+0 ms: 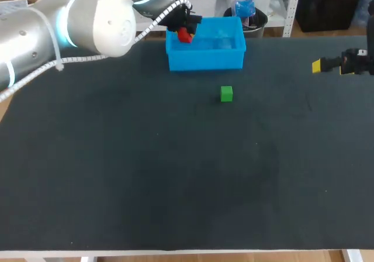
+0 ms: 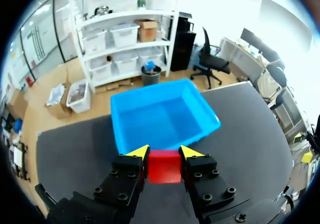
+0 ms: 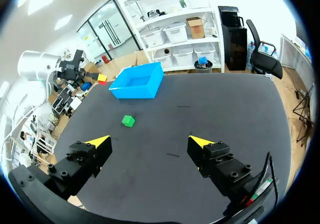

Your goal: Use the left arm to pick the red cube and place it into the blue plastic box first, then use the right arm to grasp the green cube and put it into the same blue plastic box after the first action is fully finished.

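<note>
Left arm [image 1: 87,16] is reaching across from the left side to the blue plastic box [image 1: 205,58] at the far edge of the table [image 1: 146,174]. Left gripper [image 2: 164,154] is clamping the red cube [image 2: 164,168], one yellow-tipped finger pressing each side. In the head view the cube is showing at the box's left end, by its rim; whether it is over the inside I cannot tell. In the left wrist view the box is lying just ahead of the fingers. Green cube [image 1: 227,93] is sitting on the table in front of the box, apart from it. Right gripper [image 3: 150,143] is hanging at the table's right side, jaws wide apart, holding nothing, well away from the green cube.
</note>
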